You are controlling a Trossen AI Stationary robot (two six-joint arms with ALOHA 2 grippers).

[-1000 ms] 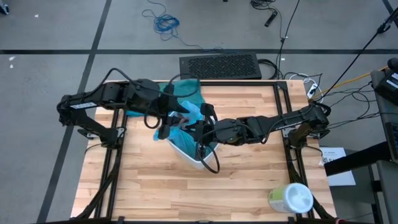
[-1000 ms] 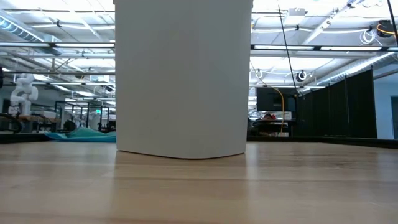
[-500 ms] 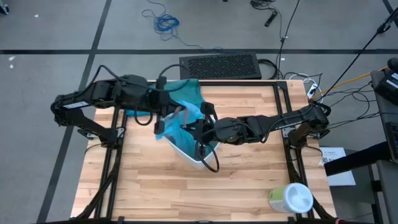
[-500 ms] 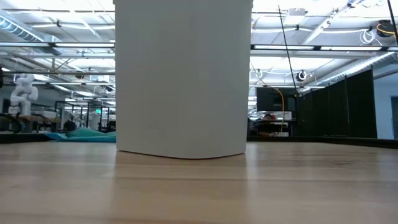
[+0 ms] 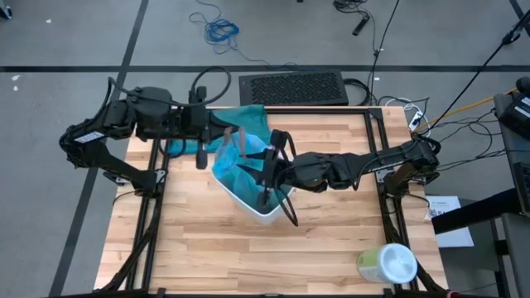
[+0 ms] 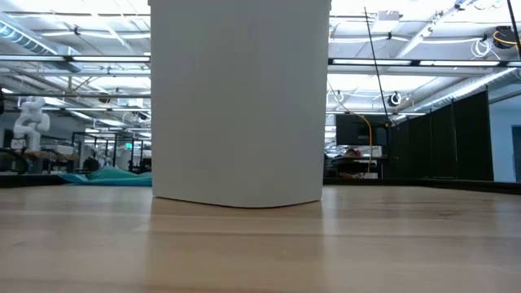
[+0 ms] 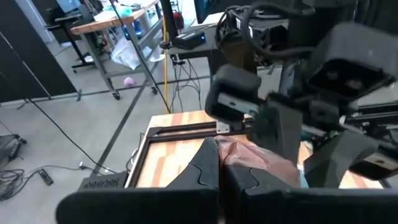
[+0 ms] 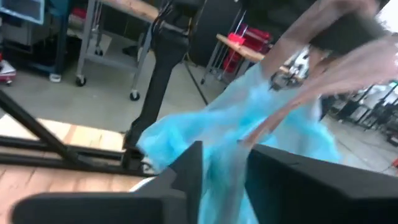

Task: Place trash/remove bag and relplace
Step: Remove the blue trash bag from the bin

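The light-blue bag (image 5: 240,157) sits in and over the white bin (image 5: 261,209) in the middle of the desk (image 5: 331,240). The left gripper (image 5: 233,137) has its jaws clenched on a pinkish strip at the bag's edge and holds it up. The right gripper (image 5: 270,161) is over the bin; its jaws are slightly open, though I cannot tell whether they are moving. The thin bag could rip if pulled hard, or the bin could tip.

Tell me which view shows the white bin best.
The low view: the white bin fills the centre, its wall and base plain on the table. The high view shows only its rim under the blue bag and both arms. The wrist views do not clearly show it.
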